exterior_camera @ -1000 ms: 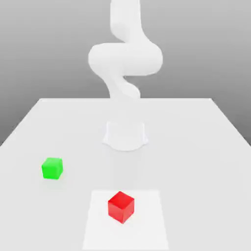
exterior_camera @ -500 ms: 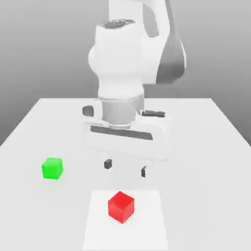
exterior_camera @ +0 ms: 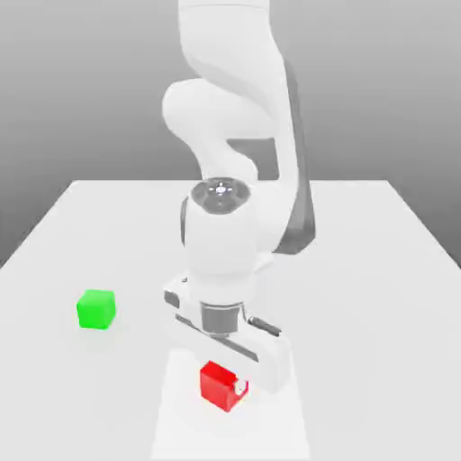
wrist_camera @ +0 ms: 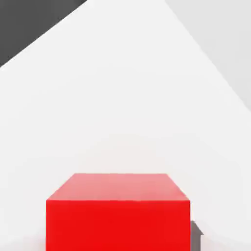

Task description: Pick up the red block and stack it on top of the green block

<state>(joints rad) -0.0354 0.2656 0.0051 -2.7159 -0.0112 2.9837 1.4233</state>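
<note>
The red block [exterior_camera: 214,385] sits on a paler square patch [exterior_camera: 270,428] near the table's front edge. My gripper [exterior_camera: 222,384] has come straight down over it with the white hand just above. One fingertip [exterior_camera: 239,388] presses the block's side toward the exterior view's right, and the jaws are shut on the block. In the hand view the red block [wrist_camera: 117,211] looms close, with a dark fingertip [wrist_camera: 196,234] at its edge. The green block [exterior_camera: 96,309] rests on the table well off to the exterior view's left, untouched.
The white table [exterior_camera: 369,270] stretches wide around both blocks. The arm's bulky white links [exterior_camera: 230,117] rise behind the hand over the table's middle.
The hand has dropped from above the table down onto the red block, and its fingers, open half a second ago, have closed on the block. Neither block has shifted.
</note>
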